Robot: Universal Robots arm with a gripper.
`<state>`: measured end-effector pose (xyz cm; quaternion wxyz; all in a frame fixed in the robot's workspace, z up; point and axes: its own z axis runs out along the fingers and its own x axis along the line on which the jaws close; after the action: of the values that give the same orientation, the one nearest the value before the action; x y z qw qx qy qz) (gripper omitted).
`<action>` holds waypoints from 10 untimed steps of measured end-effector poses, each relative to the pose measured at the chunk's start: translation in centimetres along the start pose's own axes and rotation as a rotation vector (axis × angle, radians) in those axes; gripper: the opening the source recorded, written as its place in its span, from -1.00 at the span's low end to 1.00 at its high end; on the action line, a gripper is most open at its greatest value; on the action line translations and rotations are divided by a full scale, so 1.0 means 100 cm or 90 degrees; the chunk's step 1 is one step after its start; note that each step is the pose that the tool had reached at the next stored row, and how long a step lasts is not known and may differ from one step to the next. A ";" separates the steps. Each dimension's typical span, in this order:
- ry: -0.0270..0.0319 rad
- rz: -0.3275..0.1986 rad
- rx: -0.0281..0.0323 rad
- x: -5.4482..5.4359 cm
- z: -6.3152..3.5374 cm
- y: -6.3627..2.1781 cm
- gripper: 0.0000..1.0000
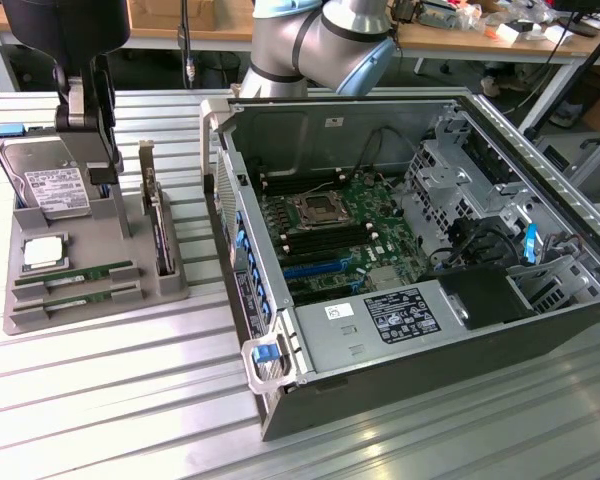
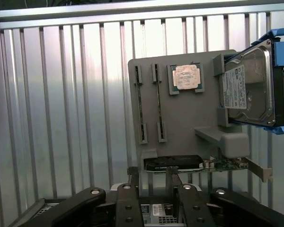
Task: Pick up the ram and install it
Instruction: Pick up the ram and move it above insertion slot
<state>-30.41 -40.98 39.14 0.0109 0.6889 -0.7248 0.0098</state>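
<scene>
jaws: my gripper (image 2: 153, 177) parted, nothing between | ram: two ram sticks (image 1: 76, 273) on edge in parts tray (image 1: 20, 315) slots, at its 6 o'clock end in the exterior view, me over 12 | handling: likely light, stiff, brittle; pinch flat faces mid-length, gently

The arm (image 1: 315, 40) enters at the top middle of the exterior view, silver tubes and pale blue joint caps bent at an elbow, and its dark wrist hangs down at the exterior view's left. Below that wrist the gripper (image 1: 100, 150) points straight down from a grey metal block. In the wrist view the two black fingers (image 2: 131, 194) stand apart with a plain gap between their tips and the outer links splayed wide, so the jaws look open, though the tips sit partly in shadow.
</scene>
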 end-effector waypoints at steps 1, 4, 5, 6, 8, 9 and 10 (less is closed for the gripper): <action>0.0000 0.000 0.0000 0.000 0.0000 0.0000 -0.28; -0.0001 0.000 0.0001 0.000 0.0006 0.0000 -0.28; 0.0000 0.000 0.0000 0.000 0.0012 0.0000 -0.28; -0.0001 0.000 0.0000 0.000 0.0021 0.0000 -0.28; 0.0000 0.000 0.0000 0.000 0.0043 0.0000 -0.28; 0.0000 0.000 0.0000 0.000 0.0053 0.0000 -0.28; 0.0000 0.000 0.0000 0.000 0.0060 0.0000 -0.28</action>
<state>-30.41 -40.97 38.55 0.0109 0.6889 -0.7247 0.0098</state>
